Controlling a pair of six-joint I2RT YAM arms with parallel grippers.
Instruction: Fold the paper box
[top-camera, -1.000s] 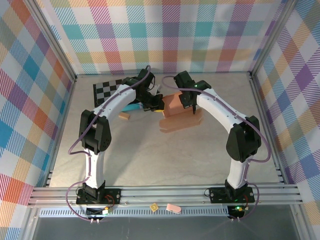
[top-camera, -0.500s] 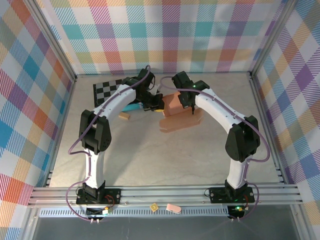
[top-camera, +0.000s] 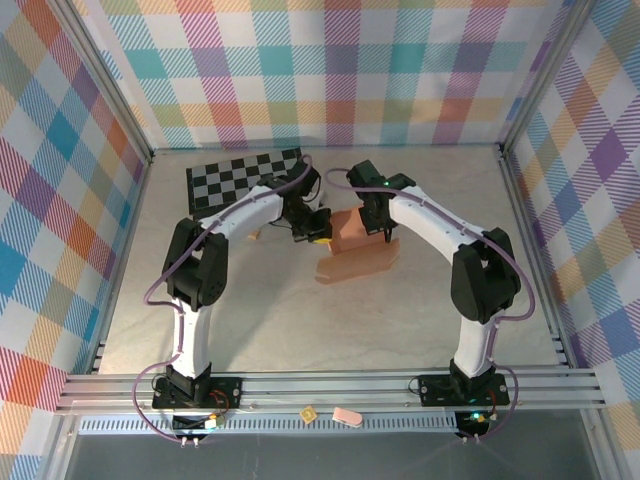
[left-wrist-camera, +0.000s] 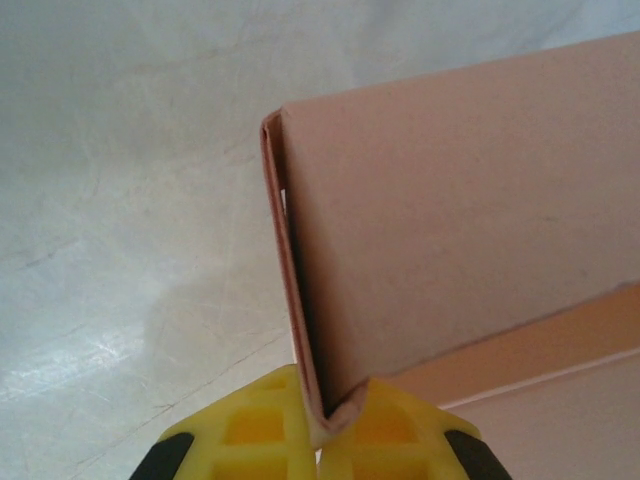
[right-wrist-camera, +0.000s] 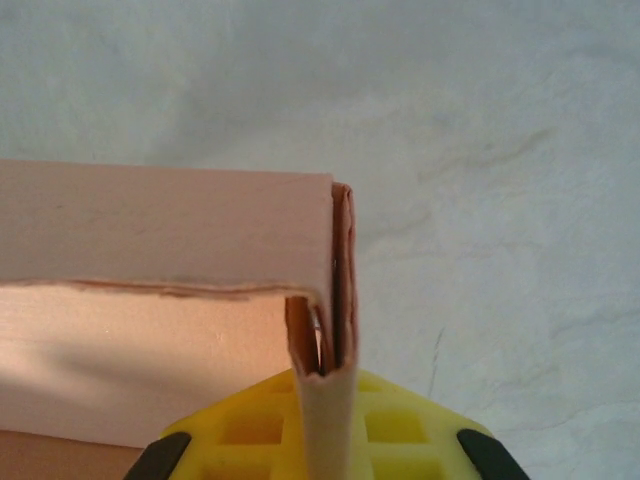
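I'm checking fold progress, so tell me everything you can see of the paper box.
The paper box is plain, unmarked salmon-orange thin cardboard, partly folded. It is held above mid-table with one wall standing upright and a flat panel spread toward the near side. Its end walls are doubled layers of card folded up. The left gripper is shut on the left end wall and the right gripper on the right one.

Paper box (top-camera: 358, 248) held above surface (top-camera: 300, 320), mid-far area, between two tools. Left tool (top-camera: 318, 233) at box's left wall; right tool (top-camera: 387, 229) at box's right wall. Chequered board (top-camera: 225, 178) flat on surface, behind-left of box, well apart.
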